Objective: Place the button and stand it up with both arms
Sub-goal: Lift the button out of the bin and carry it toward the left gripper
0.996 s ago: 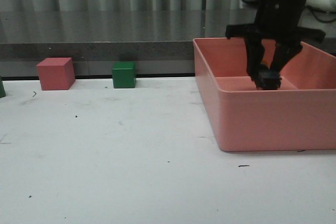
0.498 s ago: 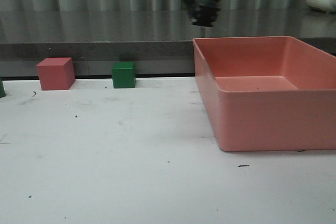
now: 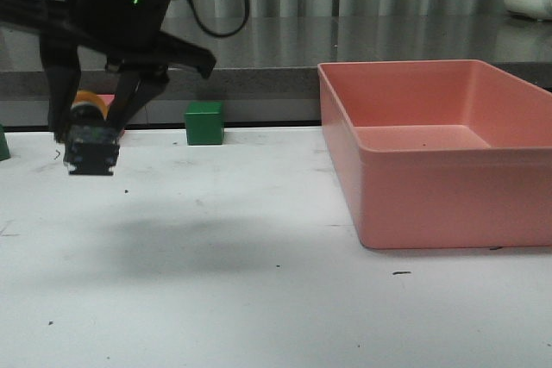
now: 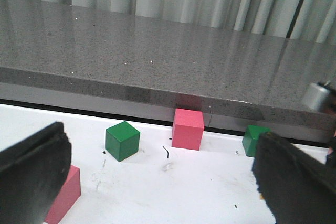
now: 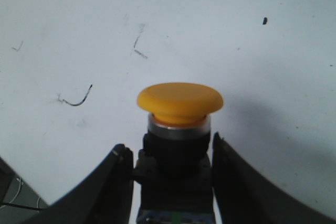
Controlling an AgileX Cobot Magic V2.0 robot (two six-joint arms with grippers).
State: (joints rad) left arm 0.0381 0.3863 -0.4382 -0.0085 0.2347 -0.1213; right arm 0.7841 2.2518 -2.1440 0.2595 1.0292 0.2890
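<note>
My right gripper [image 3: 90, 131] has crossed to the left side of the table and is shut on the button [image 3: 90, 146]. It holds the button by its black body, a little above the white table, with a shadow below it. In the right wrist view the yellow cap [image 5: 180, 100] sticks out past the fingers [image 5: 118, 174], and the gripper [image 5: 170, 158] grips the body from both sides. My left gripper [image 4: 163, 182] is open wide and empty, high over the table and facing the cubes. It does not show in the front view.
A green cube [image 3: 203, 122] stands at the back by the grey ledge. A pink cube [image 4: 188, 128] is mostly hidden behind the arm in the front view. More cubes, green [image 4: 122, 140] and pink [image 4: 65, 192], show in the left wrist view. A big pink bin [image 3: 431, 204] fills the right.
The right arm lifted the button out of the pink bin, swung left across the table and came down near the pink cube.
</note>
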